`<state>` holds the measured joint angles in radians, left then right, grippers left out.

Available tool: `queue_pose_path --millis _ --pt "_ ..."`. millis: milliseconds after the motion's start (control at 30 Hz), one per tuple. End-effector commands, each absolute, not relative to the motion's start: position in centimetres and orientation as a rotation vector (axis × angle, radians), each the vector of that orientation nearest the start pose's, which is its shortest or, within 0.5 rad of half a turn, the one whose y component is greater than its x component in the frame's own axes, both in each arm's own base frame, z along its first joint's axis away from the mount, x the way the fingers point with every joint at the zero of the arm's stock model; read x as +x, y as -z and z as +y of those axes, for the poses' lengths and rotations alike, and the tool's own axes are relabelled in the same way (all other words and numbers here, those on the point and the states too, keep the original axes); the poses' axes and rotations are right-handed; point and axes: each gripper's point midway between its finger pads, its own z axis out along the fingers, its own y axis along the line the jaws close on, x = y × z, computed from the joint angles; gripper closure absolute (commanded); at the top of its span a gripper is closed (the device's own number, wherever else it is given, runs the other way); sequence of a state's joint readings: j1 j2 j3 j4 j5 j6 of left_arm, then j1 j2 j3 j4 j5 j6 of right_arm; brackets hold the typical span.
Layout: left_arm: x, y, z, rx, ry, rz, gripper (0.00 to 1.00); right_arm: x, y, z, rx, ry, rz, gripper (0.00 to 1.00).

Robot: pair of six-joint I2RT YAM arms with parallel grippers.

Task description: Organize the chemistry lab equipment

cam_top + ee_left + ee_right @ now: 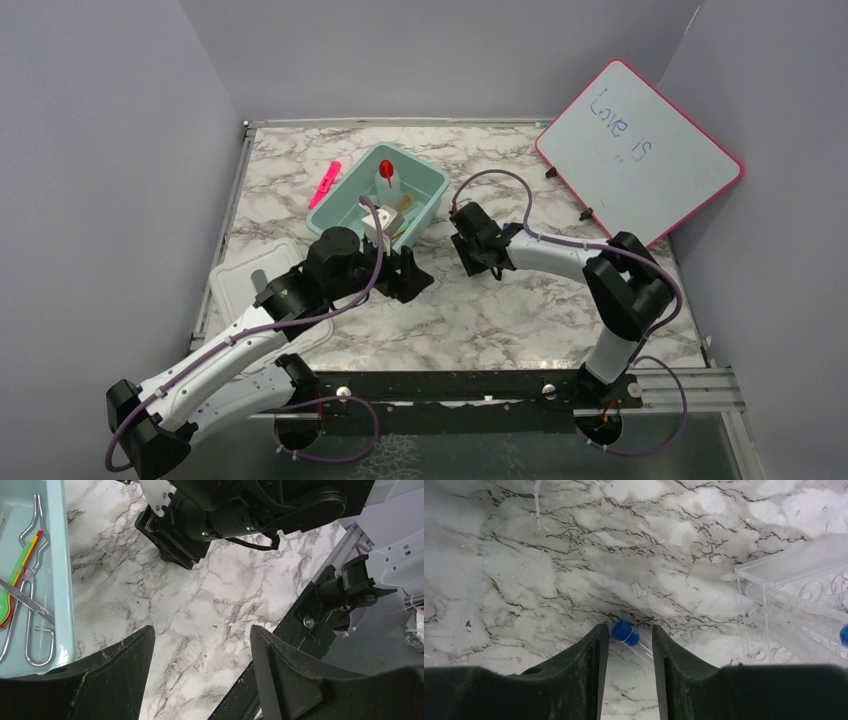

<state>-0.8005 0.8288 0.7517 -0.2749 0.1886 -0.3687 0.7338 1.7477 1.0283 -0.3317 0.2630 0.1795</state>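
Observation:
A small clear tube with a blue cap lies slanted on the marble between the fingers of my right gripper. Its cap touches the left finger and its body reaches the right one. The jaws stand narrowly apart, low at the table, right of the bin. My left gripper is open and empty over bare marble, just in front of the teal bin. The bin holds metal tongs, a green-handled tool and a red-topped piece. The brush, rod and glass vessel do not show clearly.
A clear plastic rack with another blue cap stands right of my right gripper. A pink marker lies left of the bin. A pink-framed whiteboard leans at the back right. A white lid lies at the left edge.

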Motion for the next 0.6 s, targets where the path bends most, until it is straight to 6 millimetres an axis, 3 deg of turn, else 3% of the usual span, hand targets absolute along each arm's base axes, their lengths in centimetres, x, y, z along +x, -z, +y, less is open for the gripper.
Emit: queue_pose_path --millis 0,100,267,433,567 --pt "18.4 -24.4 -25.1 0.557 0.925 1.918 0.27 29.6 -1.1 22.1 -0.633 -0.006 2.556 0.64" --pt "18.3 -24.4 -25.2 0.558 0.929 1.917 0.27 29.3 -1.4 21.7 -0.593 0.003 2.570 0.76" --pt "18.2 -24.4 -25.3 0.551 0.942 1.925 0.27 29.7 -2.8 21.1 -0.490 0.005 2.546 0.85" --pt "17.9 -24.4 -25.6 0.524 0.988 1.933 0.27 30.1 -4.5 21.2 -0.354 -0.038 2.507 0.91" --pt "18.0 -24.1 -26.4 0.447 1.055 1.964 0.25 29.9 -7.3 21.9 -0.229 -0.167 2.436 0.91"
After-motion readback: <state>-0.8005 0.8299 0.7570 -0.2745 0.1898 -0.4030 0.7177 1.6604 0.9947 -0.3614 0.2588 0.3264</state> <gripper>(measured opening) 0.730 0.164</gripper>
